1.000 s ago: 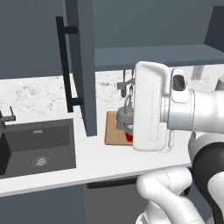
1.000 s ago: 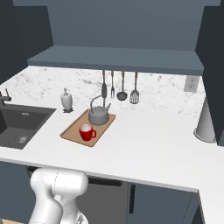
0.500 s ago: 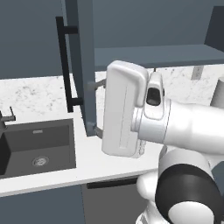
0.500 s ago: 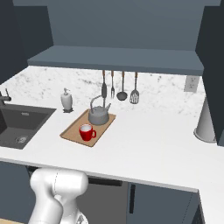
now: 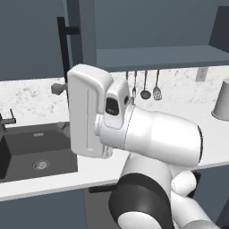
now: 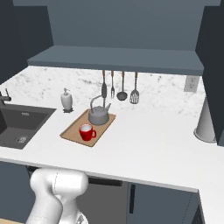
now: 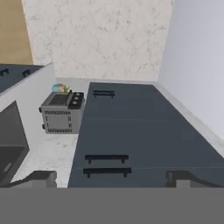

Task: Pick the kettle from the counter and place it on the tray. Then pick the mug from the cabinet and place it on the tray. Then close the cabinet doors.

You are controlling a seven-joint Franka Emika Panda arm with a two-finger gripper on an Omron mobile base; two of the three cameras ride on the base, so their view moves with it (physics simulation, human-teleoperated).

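While the arm [image 5: 147, 134] fills the centre of the left base view, the sink [image 5: 31, 152] sits at the left edge and the open door [image 5: 74, 49] with its black bar handle [image 5: 62, 53] stands at upper left. Right of the arm, utensils [image 5: 145, 85] hang on the backsplash and a grey container [image 5: 221, 100] stands at the right edge on the counter [image 5: 44, 179].

Across the right base view, the sink [image 6: 19, 124] lies at left, then a soap dispenser [image 6: 66, 100], then the tray [image 6: 70, 131] left of centre. On the tray, the mug [image 6: 87, 132] stands at the near end and the kettle [image 6: 99, 113] at the far end, close together but apart. Above, the cabinet [image 6: 118, 59] shows its shelf open. Utensils [image 6: 120, 85] hang mid-frame, an outlet [image 6: 190, 83] sits to their right, and the container [image 6: 205, 122] stands at the right edge.

Seen by the hand view, a toaster [image 7: 61, 113] sits at left on a pale surface, and dark cabinet doors [image 7: 131, 131] with black handles fill the middle. The gripper [image 7: 111, 177] shows its fingertips [image 7: 41, 178] set wide apart at the bottom, with nothing between them.

No writing or brand mark can be read anywhere.
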